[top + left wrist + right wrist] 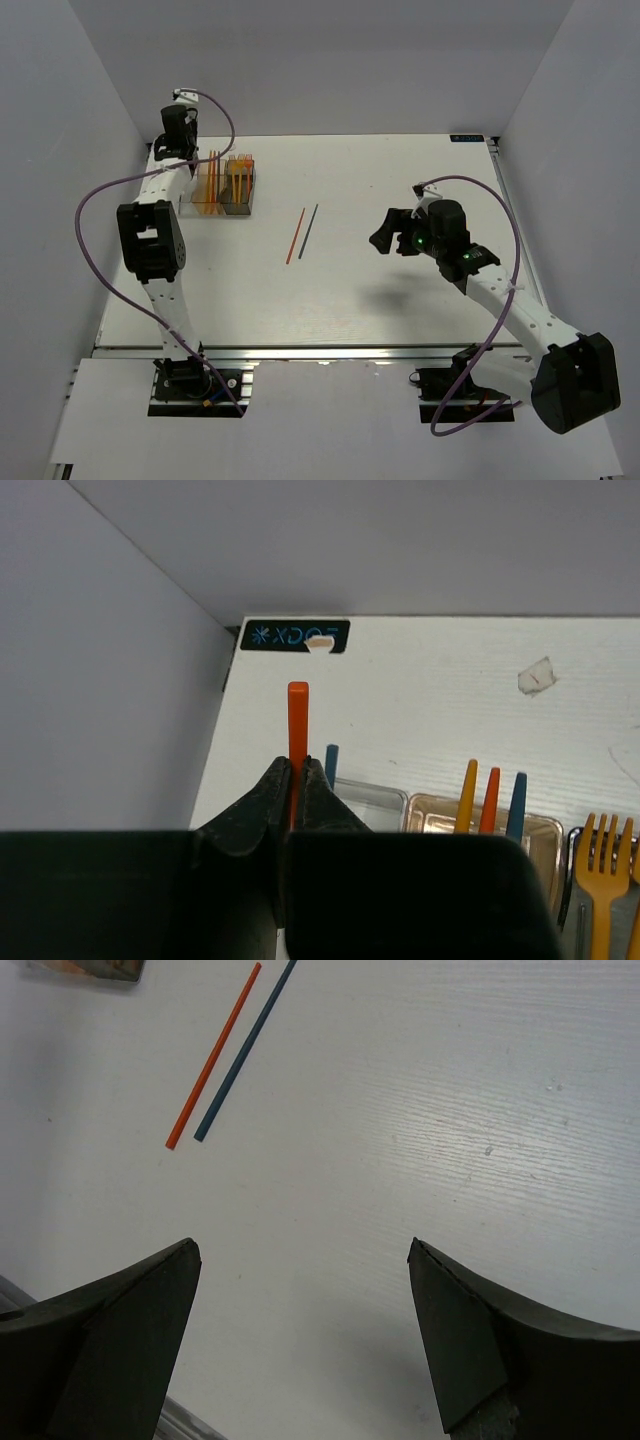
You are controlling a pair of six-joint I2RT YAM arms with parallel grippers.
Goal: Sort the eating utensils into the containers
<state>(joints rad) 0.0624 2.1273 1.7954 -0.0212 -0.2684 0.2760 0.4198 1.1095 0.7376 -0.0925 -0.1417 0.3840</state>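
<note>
At the far left of the bench point(400, 300), your left tool point(297, 766) is pinched shut on a red-orange stick point(298, 720). The stick stands upright between the fingers, its top clear above them. It sits at the left end of the containers point(225, 190), but you cannot tell from the wrist view whether its lower end is inside a box.

The clear box point(372, 802) comes first in the row, with one blue piece point(331, 761) standing in it. Next is the tan-orange box point(437, 815), holding a yellow-orange handle point(467, 792), a red handle point(490, 796) and a blue handle point(517, 800), all upright. The dark grey box point(574, 880) at the right end holds an orange fork point(603, 865), tines up.

Toward the middle of the bench, an orange stick point(296, 236) and a dark blue stick point(308, 231) lie flat, side by side, well apart from the containers.

On the right, your right tool point(392, 230) hangs above the bench with its jaws spread wide and nothing between them, near the two sticks' right side.
</note>
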